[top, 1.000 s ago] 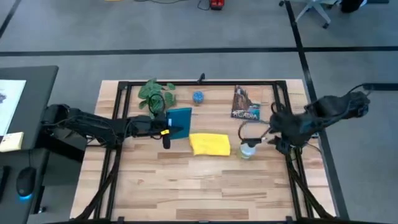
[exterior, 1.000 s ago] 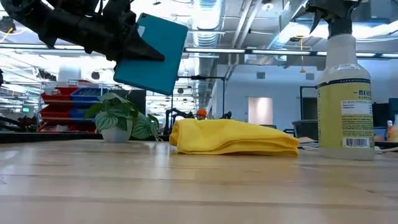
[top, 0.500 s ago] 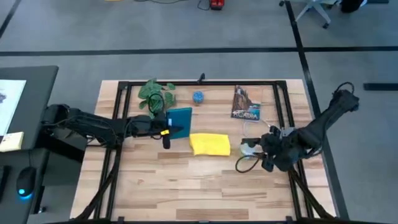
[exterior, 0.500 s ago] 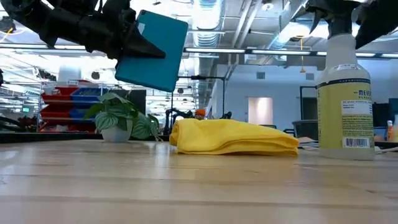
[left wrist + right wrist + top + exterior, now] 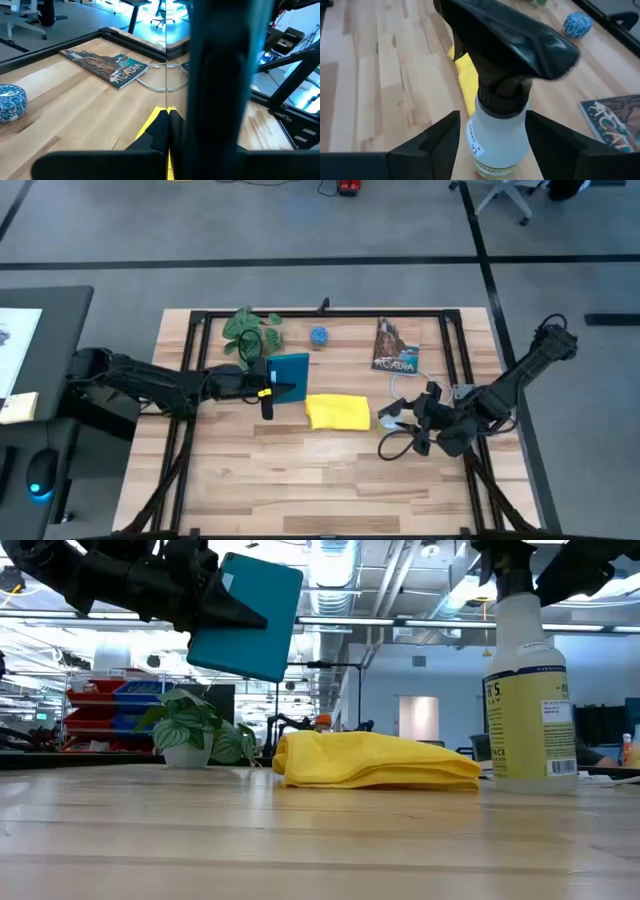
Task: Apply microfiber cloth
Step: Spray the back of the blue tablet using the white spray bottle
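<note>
While the left gripper (image 5: 268, 388) stays clamped on the teal tablet (image 5: 289, 373) — held off the table (image 5: 250, 470) for wiping — the microfiber cloth (image 5: 338, 411) lies mid-table, untouched, right gripper (image 5: 408, 423) spread around the spray bottle (image 5: 528, 690) — not squeezing.

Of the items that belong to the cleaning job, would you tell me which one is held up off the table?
The teal-backed tablet, gripped by the left gripper. The microfiber cloth and spray bottle both rest on the table.
</note>
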Controlling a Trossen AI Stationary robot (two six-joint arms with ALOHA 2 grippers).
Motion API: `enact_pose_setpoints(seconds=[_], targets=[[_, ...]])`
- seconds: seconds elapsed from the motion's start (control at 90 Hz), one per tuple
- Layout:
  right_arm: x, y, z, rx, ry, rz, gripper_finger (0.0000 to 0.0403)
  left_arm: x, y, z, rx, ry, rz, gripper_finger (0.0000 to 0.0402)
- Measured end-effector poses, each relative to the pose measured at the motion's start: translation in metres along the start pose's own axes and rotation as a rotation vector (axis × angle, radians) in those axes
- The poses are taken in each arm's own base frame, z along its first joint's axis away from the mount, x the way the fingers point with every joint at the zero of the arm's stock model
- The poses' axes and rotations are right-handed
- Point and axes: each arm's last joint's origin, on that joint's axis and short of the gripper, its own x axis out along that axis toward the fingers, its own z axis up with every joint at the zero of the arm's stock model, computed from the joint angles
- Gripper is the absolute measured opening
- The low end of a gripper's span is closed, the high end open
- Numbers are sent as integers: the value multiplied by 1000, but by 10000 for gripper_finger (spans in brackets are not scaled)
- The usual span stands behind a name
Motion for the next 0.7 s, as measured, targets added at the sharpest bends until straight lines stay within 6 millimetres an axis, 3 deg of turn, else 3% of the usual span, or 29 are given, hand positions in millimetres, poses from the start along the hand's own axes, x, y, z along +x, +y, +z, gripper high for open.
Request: enact_pose_setpoints(seconds=[0.4,0.7], targets=[[-9,1,23,-177,-47,34,210,0,0,0,-2,0,1,11],[14,-10,32,-136,41,39,250,0,0,0,-1,1,1,11]])
